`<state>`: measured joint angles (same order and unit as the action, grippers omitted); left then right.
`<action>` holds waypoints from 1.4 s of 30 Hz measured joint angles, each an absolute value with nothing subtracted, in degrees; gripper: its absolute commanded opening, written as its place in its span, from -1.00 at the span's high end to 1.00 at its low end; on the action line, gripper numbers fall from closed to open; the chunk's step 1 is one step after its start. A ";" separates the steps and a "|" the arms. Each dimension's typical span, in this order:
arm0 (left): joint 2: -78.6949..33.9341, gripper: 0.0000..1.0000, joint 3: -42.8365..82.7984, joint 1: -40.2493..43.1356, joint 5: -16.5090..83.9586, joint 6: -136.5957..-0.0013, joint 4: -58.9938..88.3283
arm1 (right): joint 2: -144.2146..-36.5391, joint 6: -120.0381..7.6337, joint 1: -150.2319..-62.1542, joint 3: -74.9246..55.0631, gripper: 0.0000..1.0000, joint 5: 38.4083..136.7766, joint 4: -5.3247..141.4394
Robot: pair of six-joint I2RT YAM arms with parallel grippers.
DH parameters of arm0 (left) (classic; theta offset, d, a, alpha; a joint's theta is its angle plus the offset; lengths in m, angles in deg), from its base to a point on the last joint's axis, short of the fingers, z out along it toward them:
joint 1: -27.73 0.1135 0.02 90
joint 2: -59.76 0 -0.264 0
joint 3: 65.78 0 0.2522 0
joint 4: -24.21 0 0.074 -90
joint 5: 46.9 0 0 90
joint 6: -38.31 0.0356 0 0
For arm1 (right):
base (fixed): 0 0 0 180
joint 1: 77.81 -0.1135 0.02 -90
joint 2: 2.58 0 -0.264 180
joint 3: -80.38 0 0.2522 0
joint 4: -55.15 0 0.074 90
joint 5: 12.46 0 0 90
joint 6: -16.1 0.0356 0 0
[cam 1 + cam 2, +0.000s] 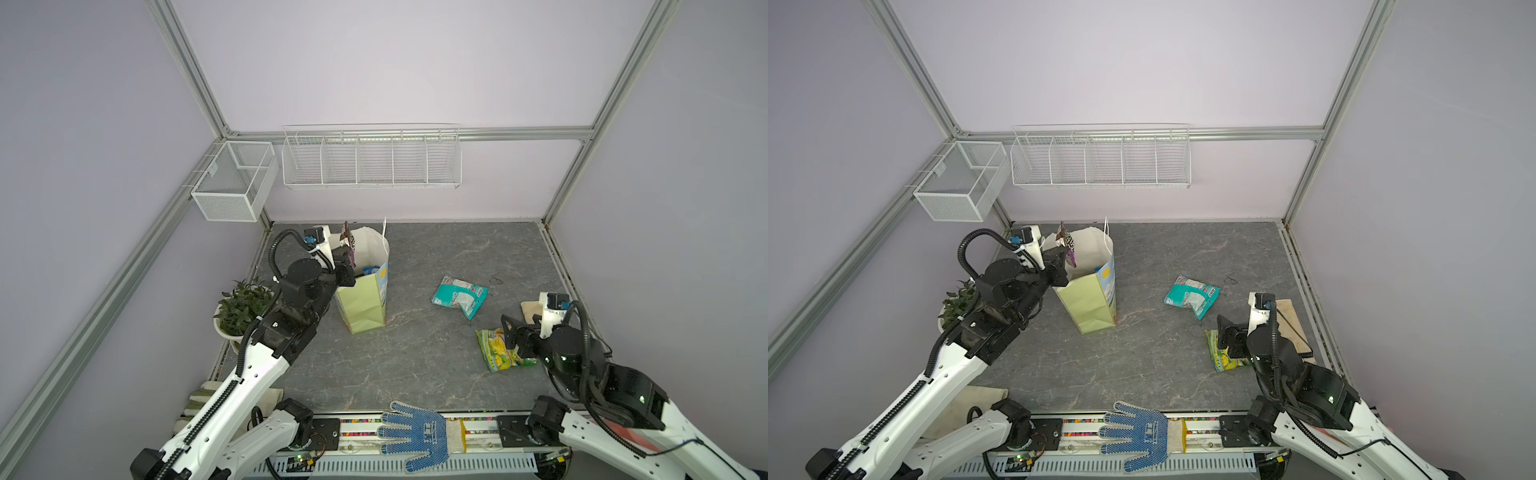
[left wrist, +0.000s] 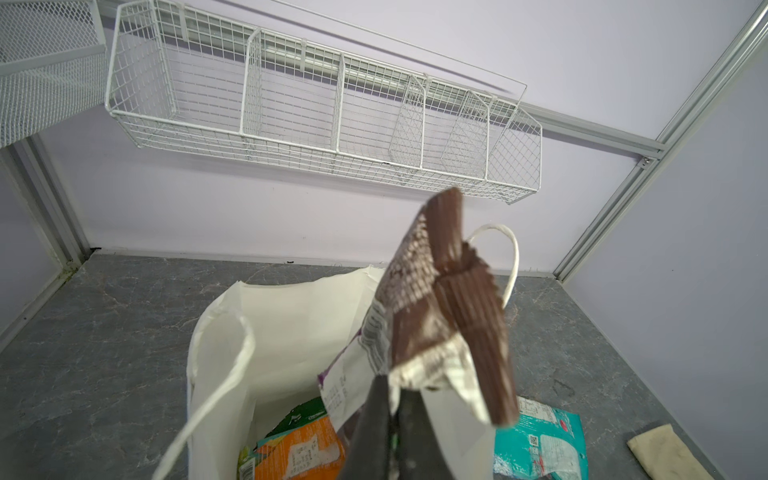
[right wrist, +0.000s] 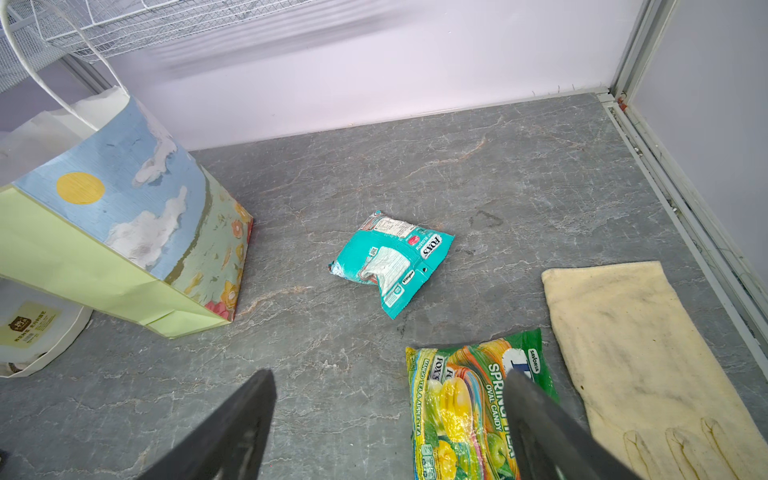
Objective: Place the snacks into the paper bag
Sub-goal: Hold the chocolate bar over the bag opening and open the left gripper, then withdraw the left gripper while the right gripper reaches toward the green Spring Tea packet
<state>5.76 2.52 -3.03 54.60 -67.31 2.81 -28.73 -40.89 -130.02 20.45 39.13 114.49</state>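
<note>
In a top view, the left gripper (image 1: 348,257) pinches the dark brown shiny snack bar (image 1: 347,237) tight, just above the open top of the tall paper bag with the pale green side (image 1: 360,307). The bag stands upright at the back left of the grey stone-look table (image 1: 415,361). The left wrist view shows the bar's end squeezed between the black fingers, and an orange plastic packet (image 2: 299,449) lying inside the bag. In the right wrist view, the right gripper (image 3: 390,374) is spread wide over the yellow-green candy packet (image 3: 461,407), holding nothing. That packet lies beside a cream cloth glove (image 3: 636,353). The teal plastic packet (image 3: 390,257) lies flat between it and the bag.
</note>
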 measured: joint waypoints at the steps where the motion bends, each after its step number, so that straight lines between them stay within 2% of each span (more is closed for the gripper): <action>1: 5.83 0.33 2.57 -3.01 54.56 -67.70 2.87 | -28.73 -40.89 -130.02 20.45 -0.77 39.24 114.49; 3: 5.92 0.01 2.74 -3.01 54.54 -68.03 2.76 | -28.73 -40.89 -130.02 20.45 -0.76 39.30 114.49; 4: 5.96 -0.03 2.81 -3.01 54.43 -68.23 2.81 | -28.73 -40.89 -130.02 20.45 -0.76 39.39 114.49; 18: 7.71 -0.04 2.85 -3.01 50.71 -68.49 2.79 | -28.73 -40.87 -129.99 20.47 -0.77 39.52 114.49; 30: 9.02 -0.07 2.85 -3.51 42.58 -69.10 3.77 | -31.24 -39.31 -129.05 20.47 -0.76 40.20 114.53; 42: 5.42 -0.09 2.85 -20.14 45.99 -63.51 3.16 | -38.72 -37.17 -121.75 20.45 -0.77 48.72 114.51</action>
<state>5.42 2.85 -20.14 45.99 -63.51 3.16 -38.72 -37.17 -121.75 20.45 48.72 114.51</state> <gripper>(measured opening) 0.546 0.883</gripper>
